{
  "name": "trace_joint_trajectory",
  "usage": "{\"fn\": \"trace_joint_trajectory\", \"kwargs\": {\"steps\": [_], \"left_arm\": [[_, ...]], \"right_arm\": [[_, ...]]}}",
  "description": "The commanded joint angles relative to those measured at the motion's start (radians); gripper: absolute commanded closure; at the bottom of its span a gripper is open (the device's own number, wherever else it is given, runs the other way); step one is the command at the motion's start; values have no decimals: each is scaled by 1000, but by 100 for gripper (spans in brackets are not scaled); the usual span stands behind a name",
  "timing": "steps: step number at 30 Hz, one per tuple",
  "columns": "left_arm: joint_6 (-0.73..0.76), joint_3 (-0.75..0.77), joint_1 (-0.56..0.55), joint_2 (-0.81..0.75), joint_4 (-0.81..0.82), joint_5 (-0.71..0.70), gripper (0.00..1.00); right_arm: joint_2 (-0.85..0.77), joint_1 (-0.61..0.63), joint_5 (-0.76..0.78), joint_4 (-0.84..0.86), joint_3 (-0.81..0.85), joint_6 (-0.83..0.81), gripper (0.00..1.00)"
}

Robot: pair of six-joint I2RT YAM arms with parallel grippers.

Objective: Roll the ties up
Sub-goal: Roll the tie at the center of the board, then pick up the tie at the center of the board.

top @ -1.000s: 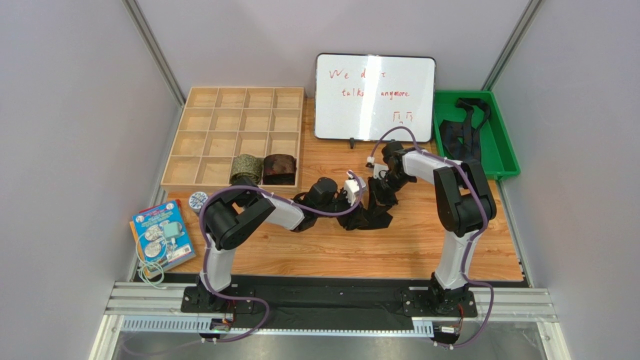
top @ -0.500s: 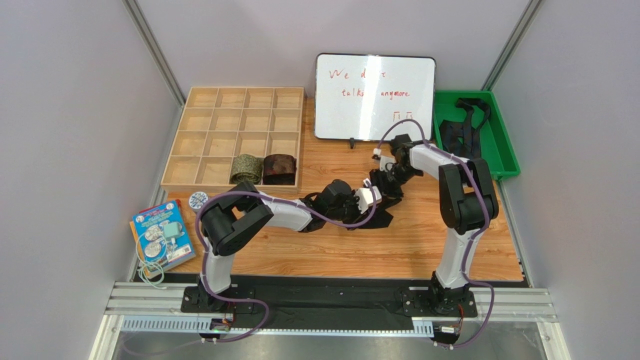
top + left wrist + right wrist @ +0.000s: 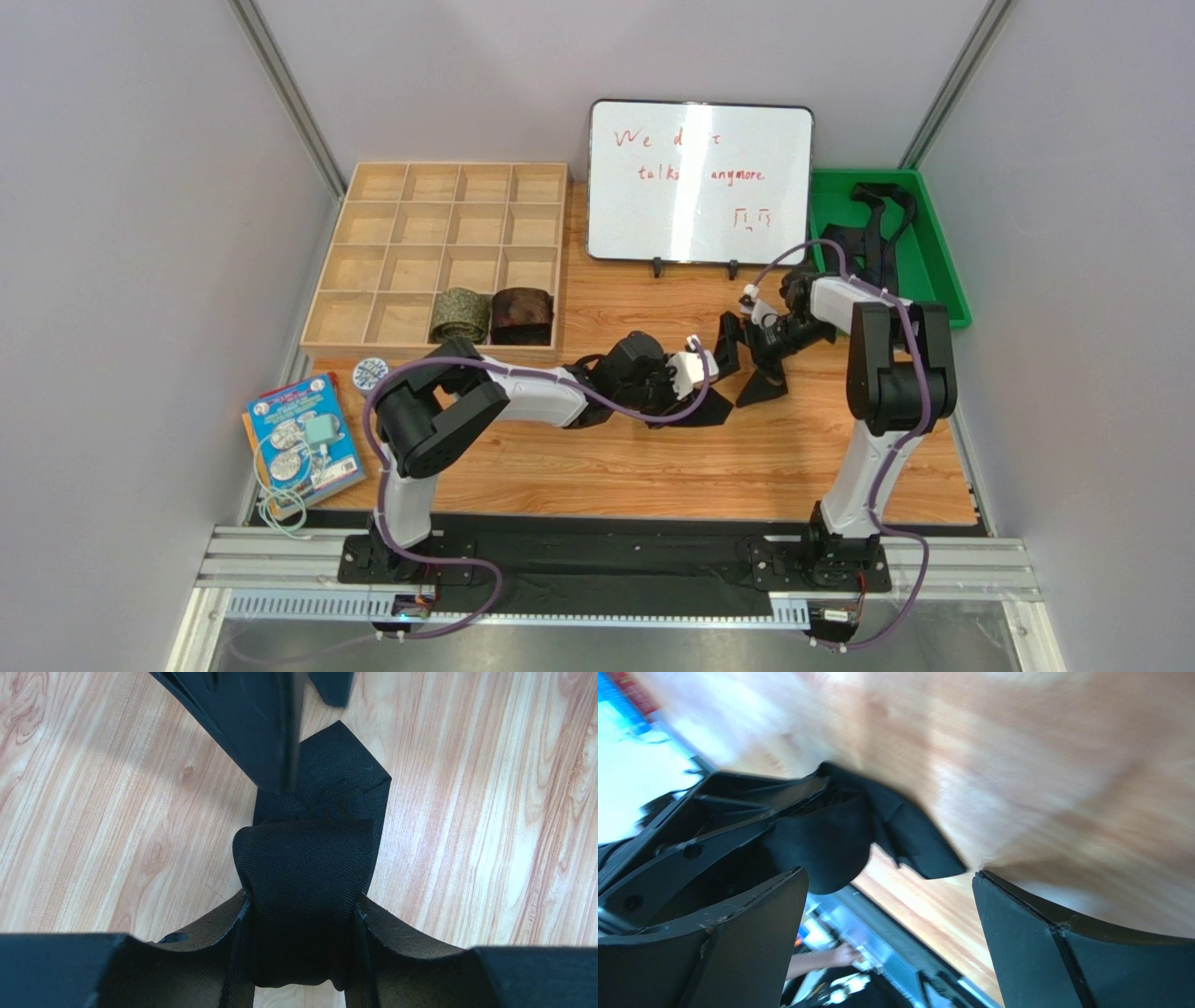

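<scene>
Black tie (image 3: 303, 875): a folded loop of it is pinched between the fingers (image 3: 235, 966) of the left claw; more of it lies crumpled on the wood just beyond, and it ends in a pointed tip below the top of that wrist view.
Left claw (image 3: 302, 952): clamped on the Black tie, low over the middle of the table.
Right claw (image 3: 889, 882): jaws spread wide with nothing between them; it hangs just to the right of the left claw. Its wrist view is blurred, and whether it touches the fabric cannot be told.
Table (image 3: 631, 476): pale wood planks under both claws.
Wooden tray (image 3: 407, 224): far left, divided into square compartments.
Olive-green tie (image 3: 459, 311): coiled, in the third compartment of the tray's nearest row.
Reddish-brown tie (image 3: 522, 314): coiled, in the next compartment, at that row's right end.
Whiteboard (image 3: 699, 179): upright at the back, between tray and bin, with red writing.
Green bin (image 3: 937, 287): far right, holding loose black ties (image 3: 849, 259) in a heap.
Book (image 3: 299, 441): near the left arm's base, beside the wood's edge.
</scene>
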Motion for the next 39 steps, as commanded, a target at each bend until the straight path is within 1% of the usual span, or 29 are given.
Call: {"fn": "trace_joint_trajectory", "kwargs": {"steps": [1,3,7,10,13,21,27,30,31,33,34,35,36,37,38,39], "left_arm": [[42,-30,0,62,-234,-35,74],[44,-30,0,60,-238,-35,74],[42,-36,0,54,-239,-34,74],[42,-39,0,54,-239,-35,74],[37,-38,0,57,-236,-34,74],[37,-35,0,62,-234,-26,74],[31,-35,0,63,-234,-25,74],[33,-35,0,62,-236,-26,74],[31,-36,0,60,-236,-26,74],[30,-38,0,58,-238,-28,73],[28,-38,2,57,-238,-29,73],[27,-38,2,57,-238,-29,72],[21,-36,2,58,-239,-29,71],[19,-36,3,54,-241,-31,70],[17,-38,5,51,-239,-29,66],[13,-38,7,48,-239,-28,63]], "right_arm": [[24,14,-57,132,-70,19,0],[44,17,-82,166,-83,29,0],[89,29,-175,171,-94,29,0],[67,28,-229,187,-115,23,3],[29,31,-269,200,-126,26,7],[-17,80,-283,209,-114,24,12],[-17,115,-237,211,-92,39,23],[-33,124,-193,192,-81,39,35],[-37,124,-183,183,-80,39,43],[-43,124,-157,166,-75,39,51],[-48,124,-152,160,-72,39,60],[-49,124,-148,154,-71,39,66],[-49,124,-146,146,-69,39,74],[-48,126,-143,143,-66,39,94],[-45,126,-140,139,-63,39,100],[-43,126,-139,132,-63,39,100]]}}
